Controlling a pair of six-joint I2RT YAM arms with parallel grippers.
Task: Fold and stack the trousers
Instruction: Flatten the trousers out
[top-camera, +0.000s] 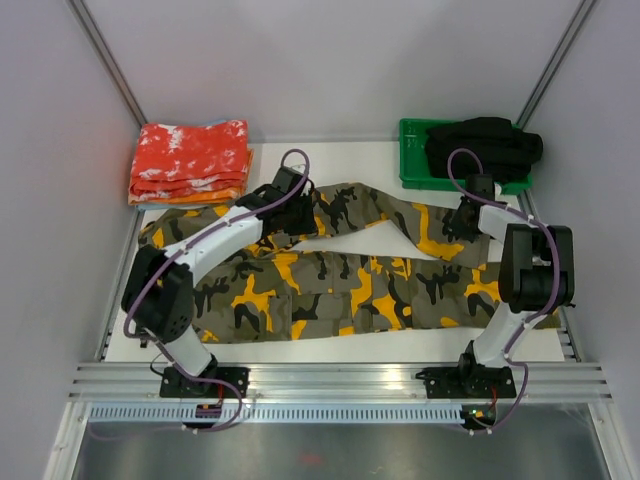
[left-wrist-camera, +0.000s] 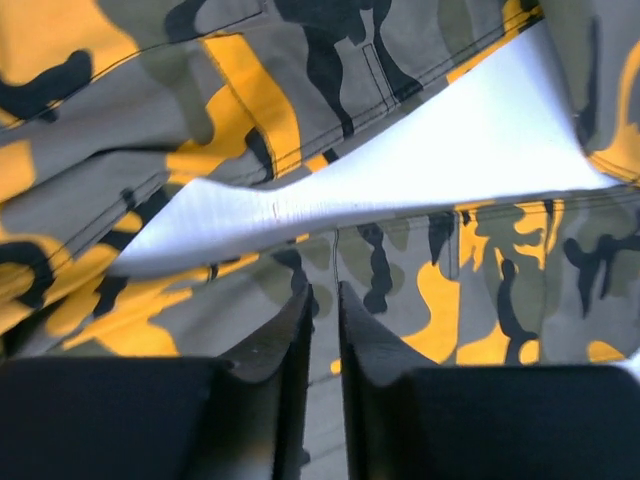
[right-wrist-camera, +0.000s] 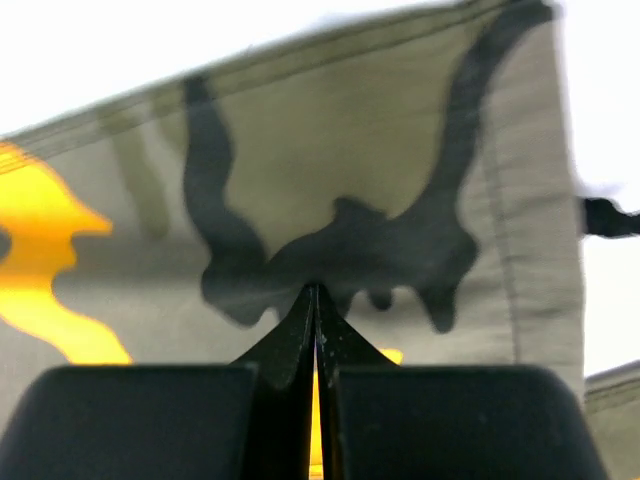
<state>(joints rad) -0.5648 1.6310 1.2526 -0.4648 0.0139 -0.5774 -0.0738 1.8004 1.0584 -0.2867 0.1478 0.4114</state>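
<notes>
The camouflage trousers (top-camera: 340, 290) lie spread across the white table (top-camera: 340, 160), one leg along the front and the other angled toward the back right. My left gripper (top-camera: 284, 192) is raised over the upper leg near the crotch. In the left wrist view its jaws (left-wrist-camera: 325, 290) stand nearly together, with a strip of the trousers' cloth (left-wrist-camera: 500, 260) seen beyond the narrow gap. My right gripper (top-camera: 467, 216) sits at the far leg's end. In the right wrist view its tips (right-wrist-camera: 316, 288) meet, pinched into the trousers (right-wrist-camera: 330, 150) beside the hem.
Folded red-orange speckled cloths (top-camera: 190, 160) are stacked at the back left. A green tray (top-camera: 410, 150) holding a black garment (top-camera: 485, 145) stands at the back right, close behind the right gripper. Metal rails (top-camera: 330, 380) run along the near edge.
</notes>
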